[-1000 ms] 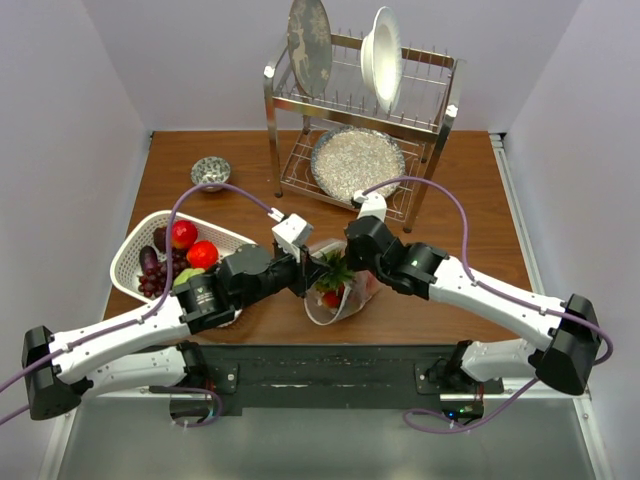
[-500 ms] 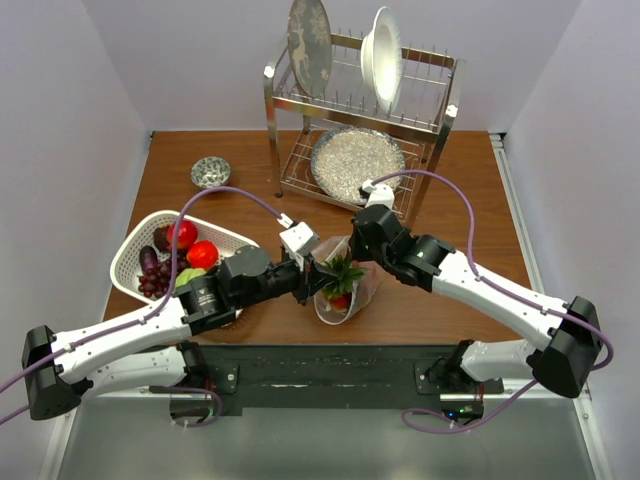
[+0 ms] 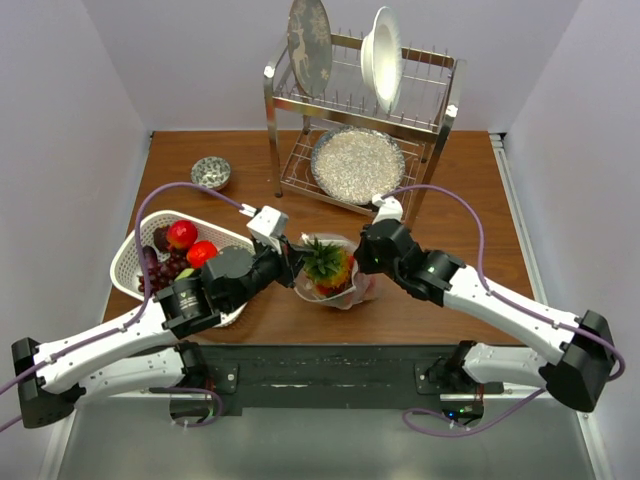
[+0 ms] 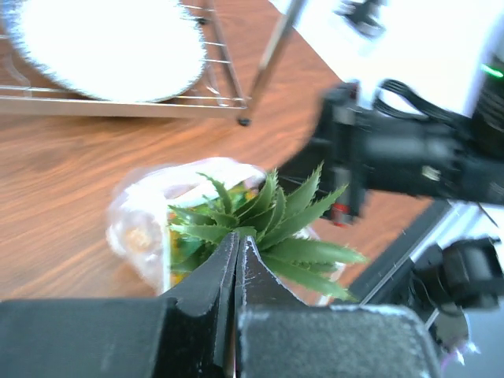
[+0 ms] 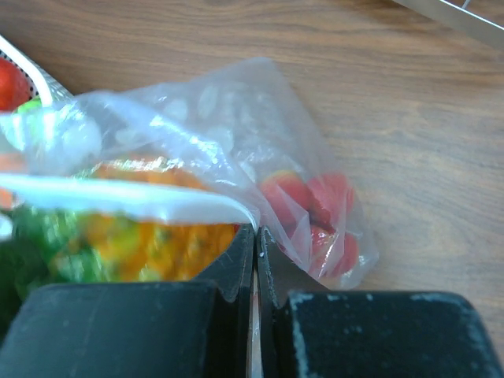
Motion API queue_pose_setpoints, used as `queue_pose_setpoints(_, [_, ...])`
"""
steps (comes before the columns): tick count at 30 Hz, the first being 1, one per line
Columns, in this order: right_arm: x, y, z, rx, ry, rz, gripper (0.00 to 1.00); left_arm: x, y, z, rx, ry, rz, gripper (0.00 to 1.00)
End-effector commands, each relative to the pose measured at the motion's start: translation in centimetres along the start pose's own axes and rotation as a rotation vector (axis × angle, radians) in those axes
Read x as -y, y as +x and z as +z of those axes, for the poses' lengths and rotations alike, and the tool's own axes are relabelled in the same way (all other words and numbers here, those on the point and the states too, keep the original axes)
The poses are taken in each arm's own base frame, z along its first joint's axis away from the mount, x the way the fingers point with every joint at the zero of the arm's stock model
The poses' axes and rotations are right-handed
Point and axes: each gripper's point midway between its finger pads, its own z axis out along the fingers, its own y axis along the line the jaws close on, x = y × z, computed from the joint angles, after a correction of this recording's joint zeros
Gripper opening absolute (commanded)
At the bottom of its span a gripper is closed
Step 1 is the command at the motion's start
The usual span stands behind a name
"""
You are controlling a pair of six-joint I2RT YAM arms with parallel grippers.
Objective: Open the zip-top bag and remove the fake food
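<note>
The clear zip-top bag (image 3: 345, 288) sits at the table's middle with its mouth held open. A fake pineapple with a green leafy crown (image 3: 325, 260) stands in the mouth, and red fake food (image 5: 315, 209) lies deeper in the bag (image 5: 260, 118). My left gripper (image 3: 290, 268) is shut on the pineapple's green leaves; in the left wrist view its jaws (image 4: 238, 240) meet at the leaves (image 4: 268, 216). My right gripper (image 3: 362, 262) is shut on the right rim, pinching the white zip strip (image 5: 118, 197) in the right wrist view (image 5: 256, 234).
A white slotted basket (image 3: 133, 250) with grapes, a red apple and other fruit stands at the left. A small metal bowl (image 3: 211, 171) sits behind it. A metal dish rack (image 3: 420, 125) with plates and a round pan (image 3: 357, 163) stands at the back.
Both grippers have drawn apart, left one leftward with the pineapple and right one rightward with the bag's rim. The pineapple's crown now stands exposed between them.
</note>
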Motion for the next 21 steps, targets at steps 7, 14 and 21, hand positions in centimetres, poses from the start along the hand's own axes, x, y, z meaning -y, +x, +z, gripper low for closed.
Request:
queue_pose_setpoints(7, [-0.9,0.2,-0.2,0.025,-0.076,0.059,0.0,3.6,-4.7,0.1,0.128,0.149,-0.062,0.0])
queue_pose_setpoints(14, [-0.9,0.3,0.9,0.03,-0.058,0.064,0.0,8.2,-6.7,-0.3,0.145,0.369,-0.026,0.0])
queue_pose_setpoints(21, [-0.6,-1.8,0.3,0.063,-0.007,0.033,0.0,11.4,-3.6,-0.8,0.034,0.574,0.047,0.0])
